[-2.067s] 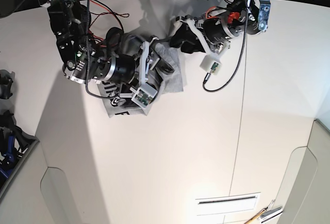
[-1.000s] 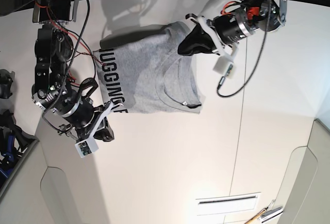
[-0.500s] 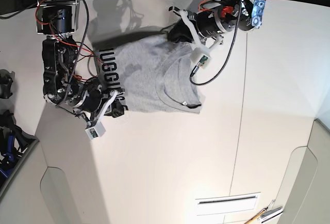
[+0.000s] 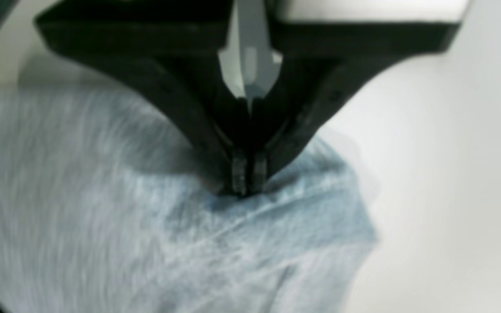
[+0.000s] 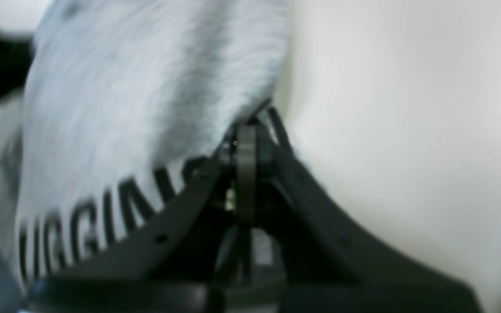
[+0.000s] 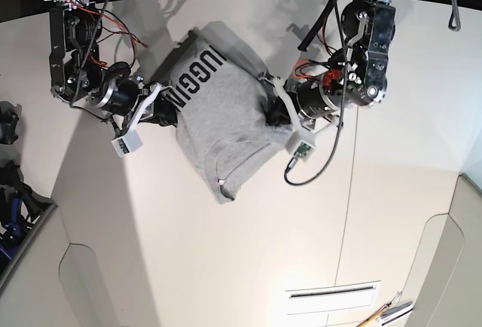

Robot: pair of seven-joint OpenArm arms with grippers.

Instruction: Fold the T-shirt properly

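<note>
The T-shirt [image 6: 218, 120] is held between the two arms above the white table [image 6: 248, 252], lettering toward the rear. Its edges are pinched by the closed jaws of the left gripper [image 4: 246, 184] and right gripper [image 5: 244, 143].

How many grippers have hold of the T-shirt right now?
2: the right gripper clamps the T-shirt by its lettered edge; the left gripper pinches the opposite side.
</note>
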